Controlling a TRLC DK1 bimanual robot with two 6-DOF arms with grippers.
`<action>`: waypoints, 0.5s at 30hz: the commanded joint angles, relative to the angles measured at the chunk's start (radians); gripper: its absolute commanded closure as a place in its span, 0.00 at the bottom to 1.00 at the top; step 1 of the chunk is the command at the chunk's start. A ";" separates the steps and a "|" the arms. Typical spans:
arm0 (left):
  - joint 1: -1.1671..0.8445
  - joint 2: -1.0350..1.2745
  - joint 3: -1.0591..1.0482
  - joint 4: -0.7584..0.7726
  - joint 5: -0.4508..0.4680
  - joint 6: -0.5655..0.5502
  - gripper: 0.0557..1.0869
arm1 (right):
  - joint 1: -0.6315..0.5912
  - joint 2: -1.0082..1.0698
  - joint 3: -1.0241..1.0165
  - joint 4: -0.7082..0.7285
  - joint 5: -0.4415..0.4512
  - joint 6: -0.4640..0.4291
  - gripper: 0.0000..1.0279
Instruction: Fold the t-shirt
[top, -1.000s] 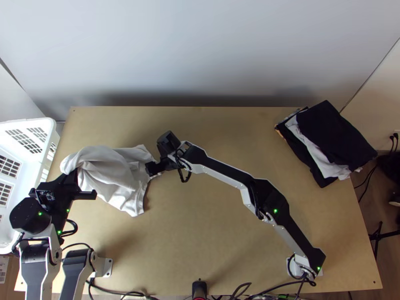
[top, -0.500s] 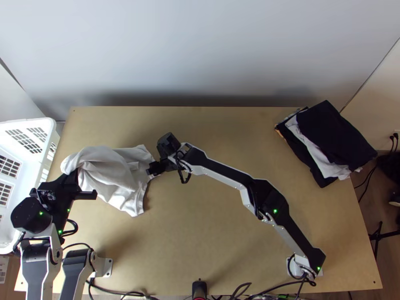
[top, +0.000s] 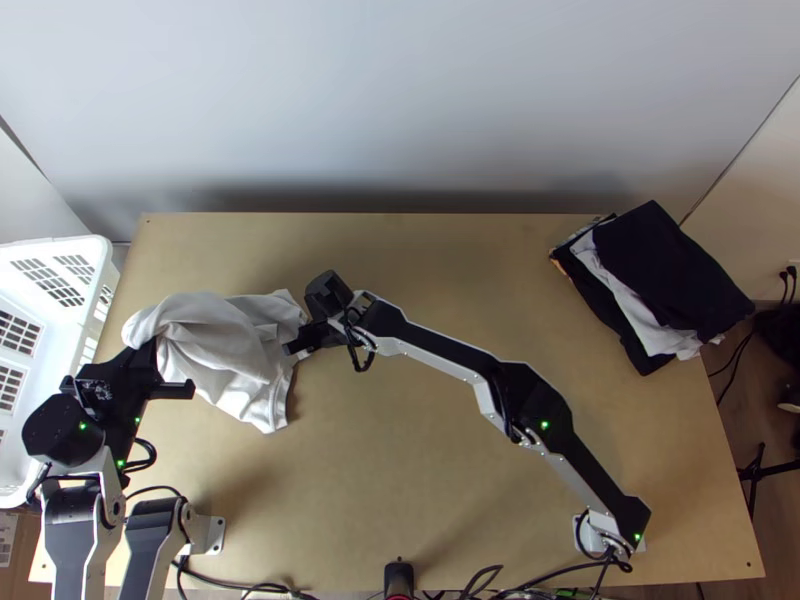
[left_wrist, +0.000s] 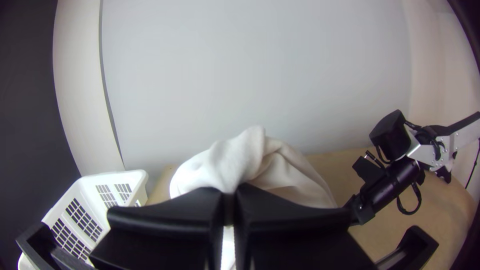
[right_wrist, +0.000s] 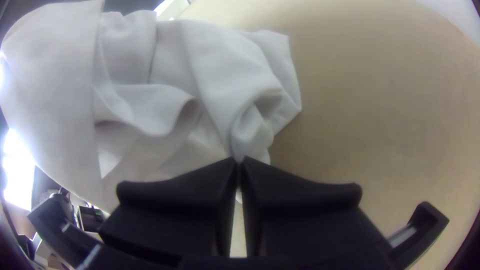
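One bunched t-shirt (top: 225, 350), in left gripper (top: 152, 356), seemingly right gripper (top: 303, 341).

Bright, soft-shadowed top view; white glare (right wrist view's edge).

no legible text, numbers, signs

The right arm (top: 450, 341) is slanting across the bench (top: 400, 480), leaving room either side. A basket (top: 90, 247) and stacked clothes (top: 665, 270) are obstructing opposite ends.
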 joint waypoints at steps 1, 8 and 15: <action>0.000 0.003 0.002 0.005 0.001 0.000 0.97 | -0.042 -0.123 -0.083 -0.014 0.012 0.004 0.97; -0.021 0.006 0.001 0.047 0.002 -0.003 0.97 | -0.101 -0.387 -0.220 -0.001 0.052 -0.010 0.97; -0.018 0.029 0.008 0.034 0.007 -0.142 0.24 | -0.148 -0.570 -0.445 -0.001 0.060 0.008 0.97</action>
